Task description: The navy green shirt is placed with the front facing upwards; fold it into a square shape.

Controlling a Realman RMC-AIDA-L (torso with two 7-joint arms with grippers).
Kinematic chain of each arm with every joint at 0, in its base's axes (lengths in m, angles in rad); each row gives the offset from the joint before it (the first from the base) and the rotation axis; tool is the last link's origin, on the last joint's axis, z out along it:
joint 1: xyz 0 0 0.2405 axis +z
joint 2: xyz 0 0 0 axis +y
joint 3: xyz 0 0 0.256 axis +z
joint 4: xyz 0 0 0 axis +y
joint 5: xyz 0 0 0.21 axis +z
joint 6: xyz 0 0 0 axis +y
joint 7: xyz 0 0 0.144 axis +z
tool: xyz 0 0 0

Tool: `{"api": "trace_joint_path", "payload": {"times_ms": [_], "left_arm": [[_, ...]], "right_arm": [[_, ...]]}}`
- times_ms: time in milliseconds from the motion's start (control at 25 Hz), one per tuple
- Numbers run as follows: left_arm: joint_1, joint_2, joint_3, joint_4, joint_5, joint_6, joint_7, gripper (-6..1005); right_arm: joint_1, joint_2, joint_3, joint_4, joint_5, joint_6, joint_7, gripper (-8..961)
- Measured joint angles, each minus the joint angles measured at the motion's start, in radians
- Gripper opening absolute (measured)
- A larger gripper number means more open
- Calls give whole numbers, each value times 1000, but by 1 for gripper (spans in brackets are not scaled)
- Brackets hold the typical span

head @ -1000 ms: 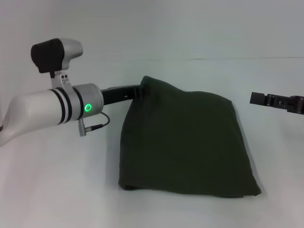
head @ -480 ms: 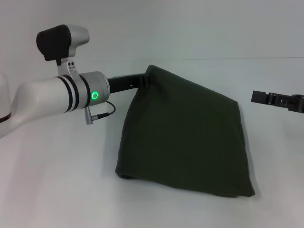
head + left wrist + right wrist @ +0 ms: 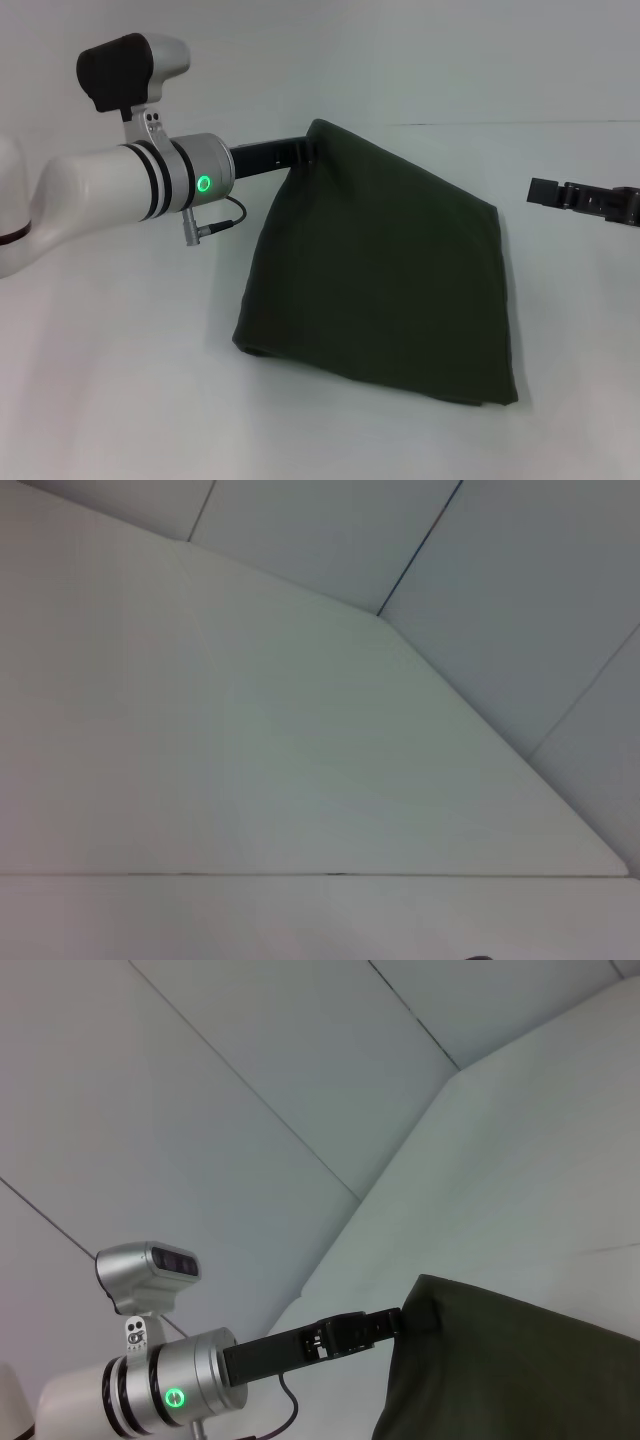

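At table's left, left claw (image 3: 312,152) lifting shirt (image 3: 385,280) corner

The navy green shirt (image 3: 385,275) hanging from the black left gripper (image 3: 308,152) is a plain dark olive green with no print showing, the arm behind that claw is white and silver with black bands and a glowing green ring light (image 3: 203,184), and the table (image 3: 120,380) is white.

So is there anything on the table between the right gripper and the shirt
Nothing visible. In the head view only bare table separates the right gripper, hanging off to the right, from the navy green shirt. The left gripper already holds the shirt's raised far corner.
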Motion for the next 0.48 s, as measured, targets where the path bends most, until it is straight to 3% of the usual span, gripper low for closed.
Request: {"api": "trace_joint_path", "payload": {"times_ms": [480], "left_arm": [[12, -1, -3, 0, -50, -32, -5, 28]], "right_arm": [[3, 1, -8, 1, 4, 3, 7, 914]]}}
